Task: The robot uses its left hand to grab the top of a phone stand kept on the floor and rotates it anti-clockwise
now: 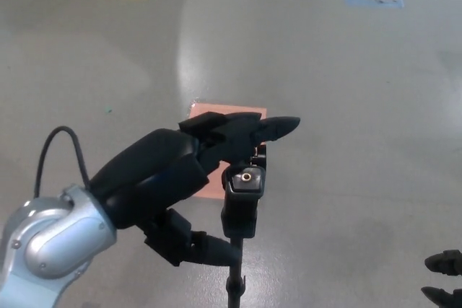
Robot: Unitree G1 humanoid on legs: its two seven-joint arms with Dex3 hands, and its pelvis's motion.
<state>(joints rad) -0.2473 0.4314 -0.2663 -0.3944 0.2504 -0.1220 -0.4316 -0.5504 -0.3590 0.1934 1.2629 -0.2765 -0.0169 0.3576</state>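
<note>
Phone stand point(242, 210): black, upright on a thin vertical pole that runs down out of the bottom edge of the head view. Top is a blocky black clamp head, roughly rectangular, with a small brass-coloured ring set in its upper face. A small knobbed bracket projects from the head's far right corner. Head stands just in front of the salmon-pink floor patch point(209, 178), overlapping that patch's near right corner. Base of the stand cannot be seen.
</note>
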